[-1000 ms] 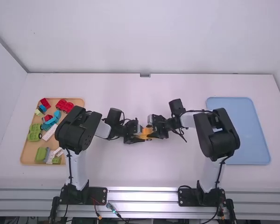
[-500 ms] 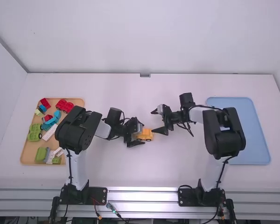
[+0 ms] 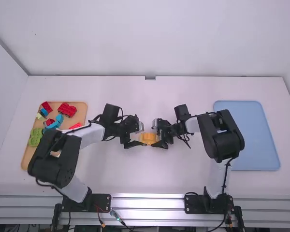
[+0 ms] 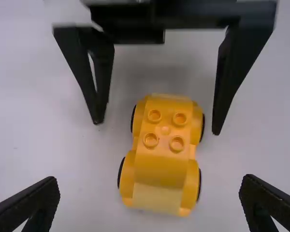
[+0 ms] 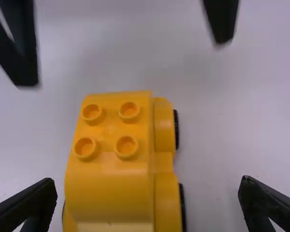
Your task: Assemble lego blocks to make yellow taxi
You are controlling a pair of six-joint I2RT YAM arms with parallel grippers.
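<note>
**Spanning the yellow car crosswise: right gripper nearer**

High view: The yellow car lies on the white table between the two grippers, just right of the left gripper and just left of the right one. Its long axis runs left to right, roughly along the line from one gripper to the other.

Left wrist view: The left gripper's own fingers stand wide apart with nothing between them, the car's left end ahead of them. The right gripper is open too, its near finger and far finger reaching down beside the car's right end, neither seen to touch it. The gap looks tighter on the near side.

Right wrist view: The car looms larger here, its studs bare on top, its wheels along the side. The right gripper holds nothing. The car sits off-centre toward its near finger, so closing would probably need a small shift nearer first, or the car could be pushed or twisted. A pinch across the short width, over the wheels, seems the natural hold.
</note>
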